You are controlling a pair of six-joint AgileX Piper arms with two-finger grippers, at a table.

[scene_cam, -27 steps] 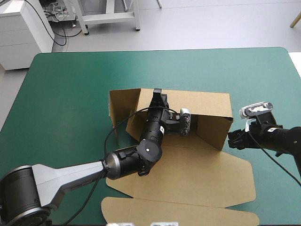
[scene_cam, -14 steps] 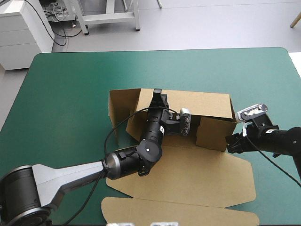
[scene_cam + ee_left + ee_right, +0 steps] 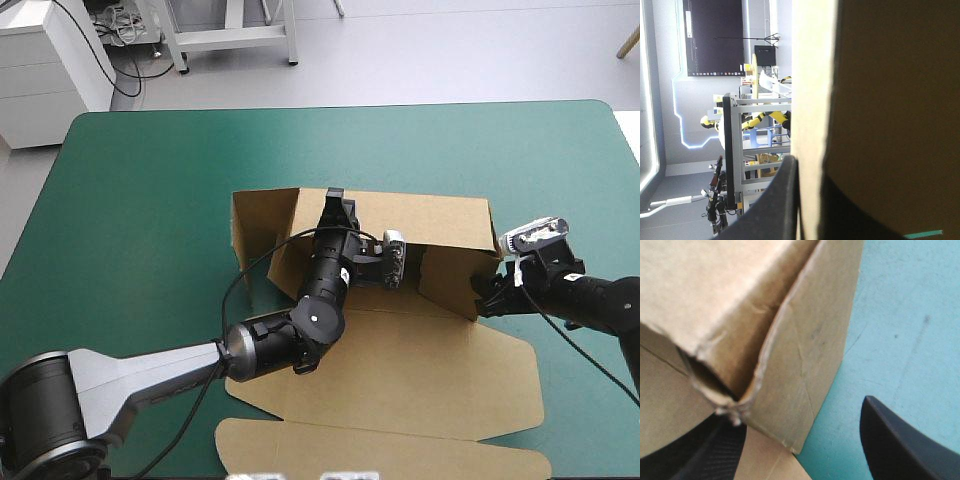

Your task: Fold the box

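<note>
Box (image 3: 400,370) sits mid-way across the table (image 3: 140,200), long axis running left to right, rear wall up, lid flat toward the near edge. Left gripper (image 3: 335,203) is clamped on that rear wall's top edge. Right gripper (image 3: 481,298) has its jaws apart, straddling the right-end wall's corner. That flap lies dead ahead between its 2 fingers, so it looks the nearer arm for the tuck. Inside the tray: only the left arm.
</note>
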